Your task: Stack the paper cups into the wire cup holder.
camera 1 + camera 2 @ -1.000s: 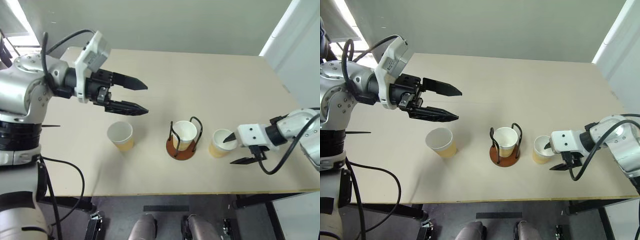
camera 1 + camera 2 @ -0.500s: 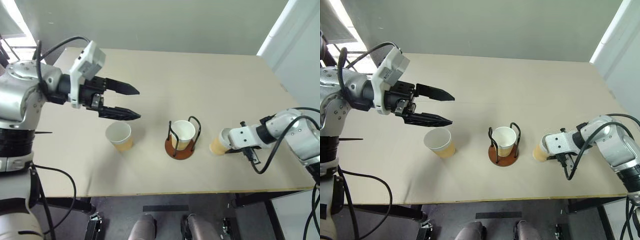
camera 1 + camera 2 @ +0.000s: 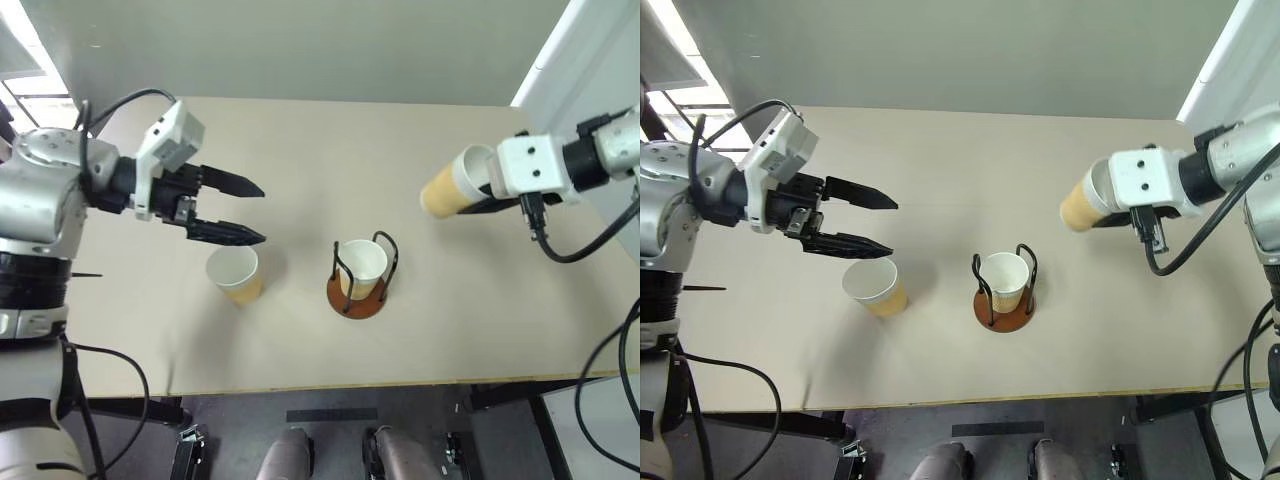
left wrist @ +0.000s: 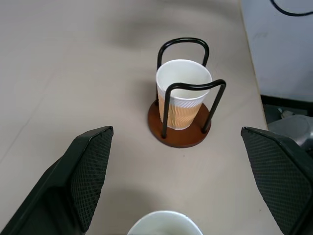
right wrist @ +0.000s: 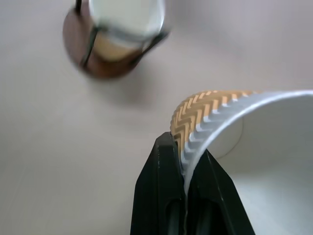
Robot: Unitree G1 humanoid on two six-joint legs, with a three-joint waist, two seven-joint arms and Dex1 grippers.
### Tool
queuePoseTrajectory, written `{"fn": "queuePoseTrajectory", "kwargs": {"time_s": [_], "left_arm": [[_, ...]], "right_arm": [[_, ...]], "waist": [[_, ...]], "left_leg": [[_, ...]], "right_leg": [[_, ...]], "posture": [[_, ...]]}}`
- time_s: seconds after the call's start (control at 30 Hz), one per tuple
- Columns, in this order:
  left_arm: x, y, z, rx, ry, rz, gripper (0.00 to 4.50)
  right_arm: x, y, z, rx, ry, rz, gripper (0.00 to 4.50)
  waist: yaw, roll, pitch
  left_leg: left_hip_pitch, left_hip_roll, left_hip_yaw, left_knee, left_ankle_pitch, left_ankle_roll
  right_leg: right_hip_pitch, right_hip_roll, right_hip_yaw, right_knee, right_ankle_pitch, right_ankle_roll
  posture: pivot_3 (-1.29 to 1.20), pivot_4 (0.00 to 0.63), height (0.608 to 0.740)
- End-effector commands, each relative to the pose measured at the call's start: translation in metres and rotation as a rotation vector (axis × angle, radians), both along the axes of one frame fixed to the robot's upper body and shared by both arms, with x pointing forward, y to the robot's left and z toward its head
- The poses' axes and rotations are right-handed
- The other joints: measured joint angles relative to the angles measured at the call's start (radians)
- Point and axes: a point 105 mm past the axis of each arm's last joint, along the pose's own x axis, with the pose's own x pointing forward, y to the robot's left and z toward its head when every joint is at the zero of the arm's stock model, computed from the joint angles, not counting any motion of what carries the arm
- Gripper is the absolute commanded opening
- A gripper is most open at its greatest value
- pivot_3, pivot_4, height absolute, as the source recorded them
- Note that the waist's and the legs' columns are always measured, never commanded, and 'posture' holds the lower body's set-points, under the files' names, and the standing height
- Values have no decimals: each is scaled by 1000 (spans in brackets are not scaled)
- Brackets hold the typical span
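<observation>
Standing near the table's (image 3: 300,340) front middle, the wire cup holder (image 3: 358,283) carries one paper cup (image 3: 363,265) upright between its loops. A second cup (image 3: 235,273) sits just to its left, mouth up. The right wrist view reveals what the head views cannot: the right gripper (image 5: 183,161) pinches the rim of a third cup (image 3: 455,185), one finger inside and one outside, closed tight on the wall. That cup hangs tilted in the air, above the table's right part, well apart from the holder. Bare tabletop stretches behind and to either side. The left gripper (image 3: 245,210) hovers above the second cup, fingers spread wide, touching nothing.
</observation>
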Motion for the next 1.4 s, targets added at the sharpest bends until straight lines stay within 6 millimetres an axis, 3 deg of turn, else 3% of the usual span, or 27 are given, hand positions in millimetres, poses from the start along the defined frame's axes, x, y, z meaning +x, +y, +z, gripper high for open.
{"fn": "queuePoseTrajectory", "kwargs": {"time_s": [0.03,0.17,0.27,0.53,1.03,1.4], "left_arm": [[-3,-3,8,9,-35,-44,4500],[-3,-3,7,11,-12,-49,4500],[-2,-2,6,21,-9,-49,4500],[-2,0,2,64,-22,-57,4500],[-1,-10,3,57,-37,-85,4500],[-1,-16,5,53,-47,-99,4500]], "right_arm": [[-14,25,21,44,-17,93,23],[-24,46,26,72,31,163,23],[-31,56,16,46,71,208,23],[-40,63,-6,-46,109,279,23],[-33,79,-31,-144,100,364,23],[-23,77,-41,-231,43,385,23]], "waist": [[-1,2,1],[0,2,1],[0,2,2],[0,3,2],[-2,3,2],[-2,3,2]], "left_leg": [[0,0,0,0,0,0],[-5,0,0,0,0,0],[-7,0,0,0,0,-1],[-8,0,0,0,1,-1],[-8,0,-1,1,1,-1],[-8,0,-1,0,1,-1]], "right_leg": [[-1,0,0,0,0,0],[-5,0,0,0,0,0],[-7,0,0,-1,0,0],[-8,0,0,-1,0,0],[-9,0,0,1,0,0],[-9,0,0,0,0,0]], "posture": [[0,150,740],[0,150,740],[0,150,740],[0,150,740],[0,150,740],[0,150,740]]}}
